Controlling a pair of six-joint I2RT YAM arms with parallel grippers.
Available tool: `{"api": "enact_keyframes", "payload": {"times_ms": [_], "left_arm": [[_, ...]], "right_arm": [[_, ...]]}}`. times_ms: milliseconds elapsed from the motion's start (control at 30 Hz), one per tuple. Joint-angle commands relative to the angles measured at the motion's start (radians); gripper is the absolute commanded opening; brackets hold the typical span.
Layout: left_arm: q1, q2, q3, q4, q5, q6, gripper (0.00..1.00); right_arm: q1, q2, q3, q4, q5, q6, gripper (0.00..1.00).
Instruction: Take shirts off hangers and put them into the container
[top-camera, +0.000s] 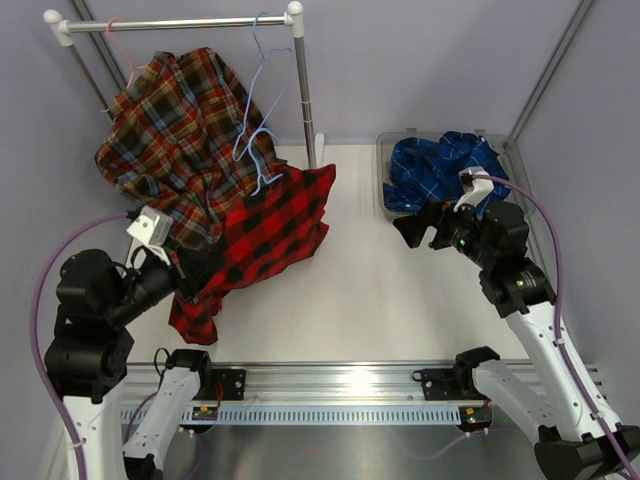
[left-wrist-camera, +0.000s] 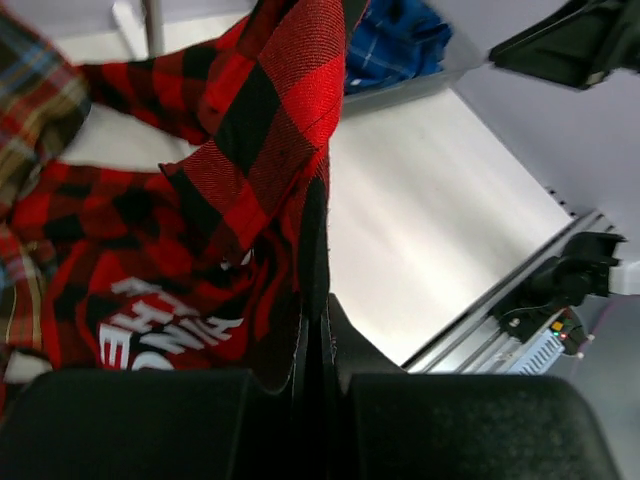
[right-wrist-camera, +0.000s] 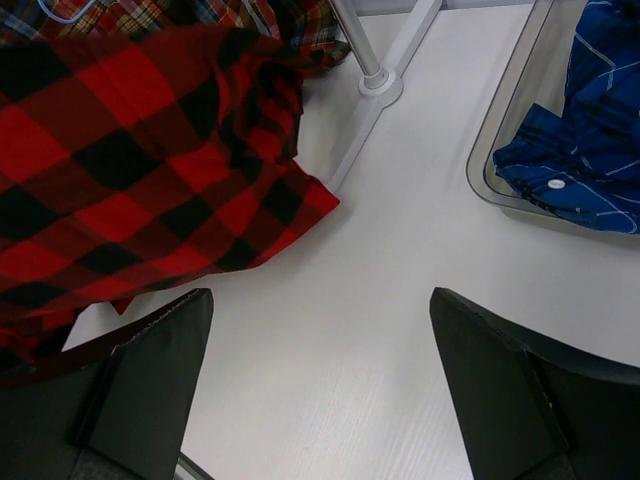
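The red-and-black check shirt (top-camera: 265, 235) sags from a light blue hanger (top-camera: 262, 150) down to the table. My left gripper (top-camera: 185, 283) is shut on its lower part; in the left wrist view its jaws (left-wrist-camera: 320, 325) pinch a fold of the red cloth (left-wrist-camera: 250, 150). The brown plaid shirt (top-camera: 175, 140) hangs on a pink hanger (top-camera: 120, 45) at the rack's left. The blue shirt (top-camera: 440, 172) lies in the clear container (top-camera: 385, 195) at the right. My right gripper (top-camera: 420, 230) stands open over bare table (right-wrist-camera: 320, 295), between the container (right-wrist-camera: 490, 150) and the red shirt (right-wrist-camera: 130, 170).
The white-and-steel rack has a top rod (top-camera: 180, 22) and an upright pole (top-camera: 305, 95) whose foot (right-wrist-camera: 378, 82) stands on the table beside the red shirt's edge. A metal rail (top-camera: 330, 385) runs along the near edge. Walls close in on both sides.
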Motion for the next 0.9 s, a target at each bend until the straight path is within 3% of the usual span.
{"api": "enact_keyframes", "payload": {"times_ms": [0,100,233,467,700,867], "left_arm": [[-0.006,0.055,0.186,0.135,0.15,-0.009,0.0],[-0.006,0.141,0.304,0.18,0.173,-0.032,0.0],[-0.006,0.196,0.326,0.26,0.208,-0.058,0.0],[-0.055,0.25,0.095,0.448,0.244,-0.091,0.0],[-0.23,0.304,-0.062,0.551,0.066,-0.037,0.0],[-0.285,0.353,-0.128,0.588,0.056,-0.028,0.0]], "right_arm": [[0.015,-0.021,0.038,0.009,0.002,-0.025,0.99],[0.015,-0.03,0.037,0.01,0.006,-0.025,0.99],[0.013,-0.038,0.038,0.007,0.009,-0.029,0.99],[0.015,-0.017,0.058,0.059,-0.032,-0.025,0.99],[0.061,0.08,0.107,0.124,-0.026,-0.039,1.0],[0.152,0.164,0.178,0.157,0.06,-0.07,1.0]]}}
